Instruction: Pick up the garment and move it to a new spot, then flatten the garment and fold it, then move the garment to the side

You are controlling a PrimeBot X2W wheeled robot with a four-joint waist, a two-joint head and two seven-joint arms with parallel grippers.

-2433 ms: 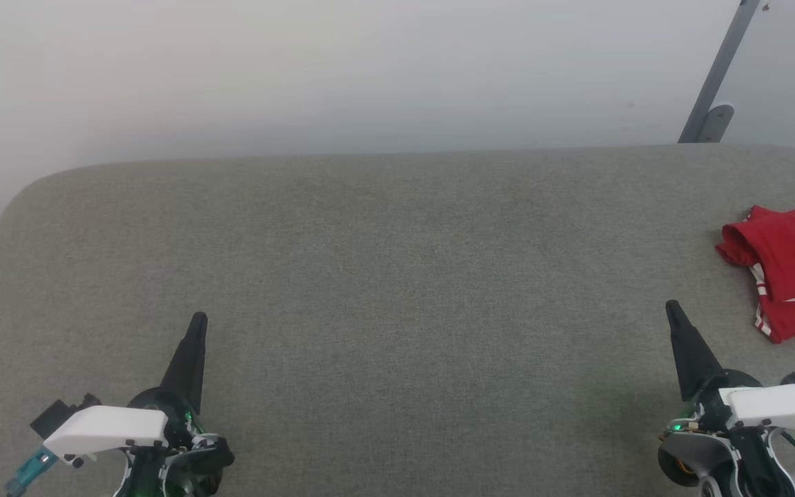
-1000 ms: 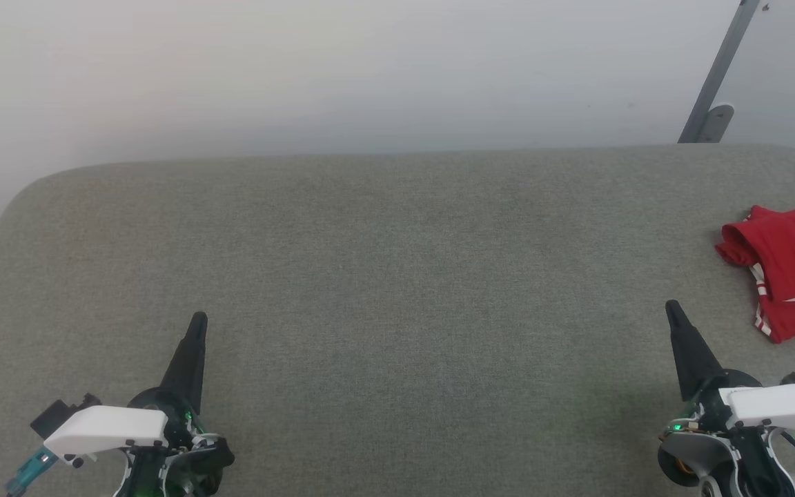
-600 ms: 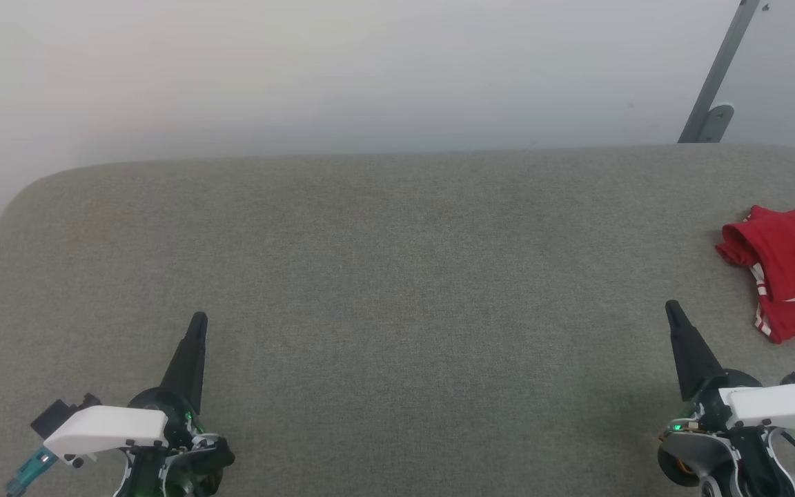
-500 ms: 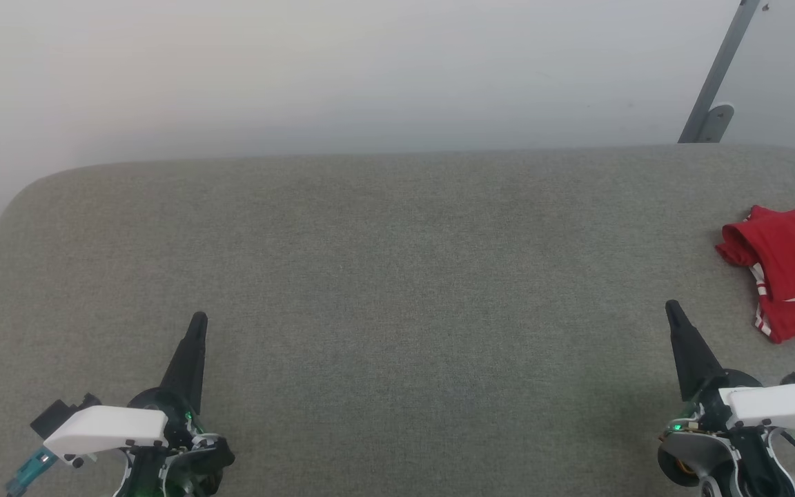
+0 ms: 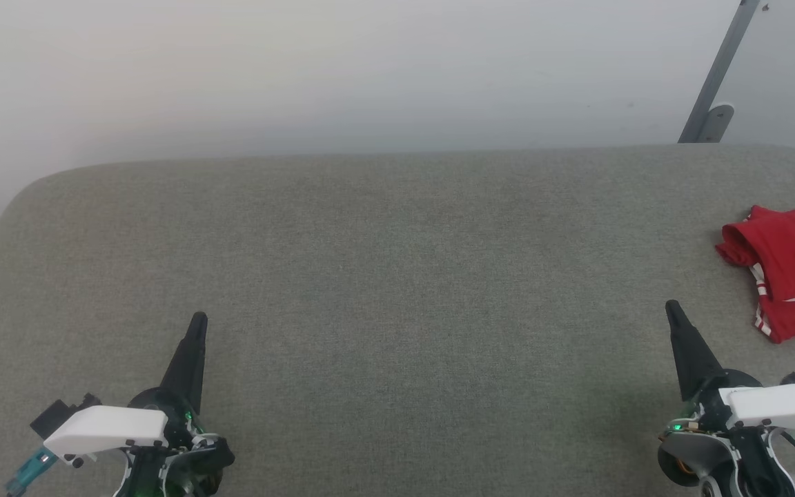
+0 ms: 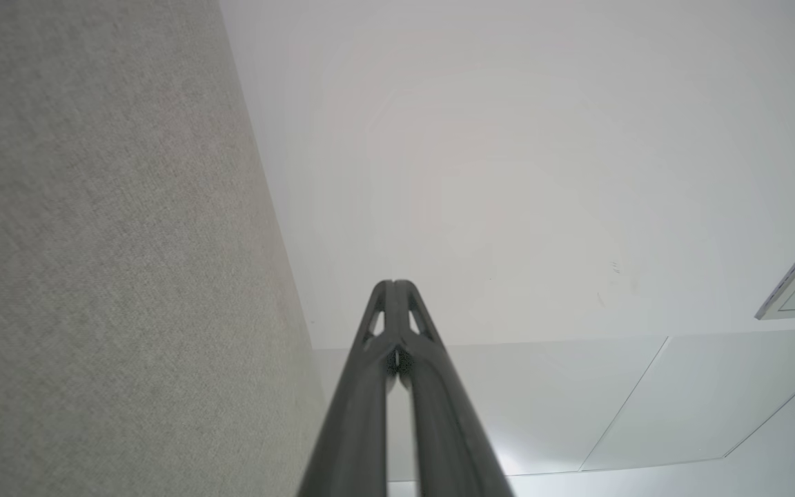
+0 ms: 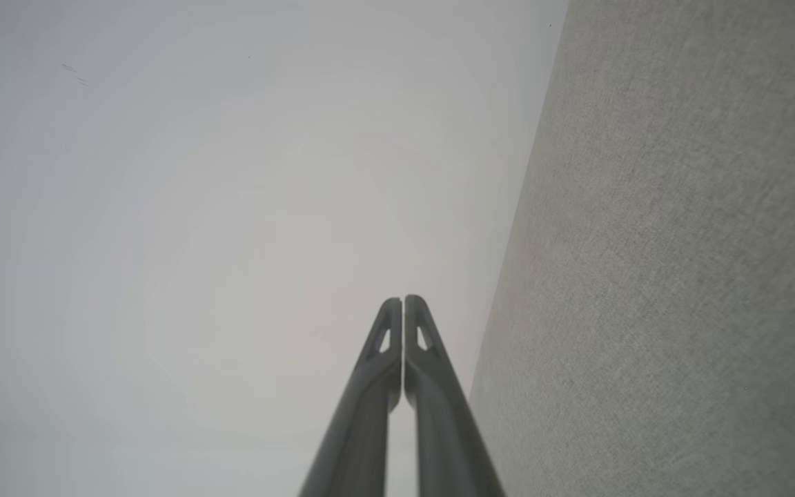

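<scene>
The garment (image 5: 787, 269) is a red bundle with white-and-red striped trim, lying on the grey cloth-covered table (image 5: 397, 276) at the far right and cut off by the head view's edge. My right gripper (image 5: 671, 306) hovers low at the right, shut and empty, a short way to the near left of the garment and apart from it. Low on the left, my left gripper (image 5: 198, 319) is shut too and holds nothing. The wrist views show the left gripper (image 6: 393, 283) and the right gripper (image 7: 403, 299) each with fingers pressed together, pointing at the white wall.
A white wall (image 5: 342, 76) stands behind the table's rounded far edge. A slanted grey metal post (image 5: 718, 76) with a bracket rises at the back right. A wide stretch of bare grey table lies between the two grippers.
</scene>
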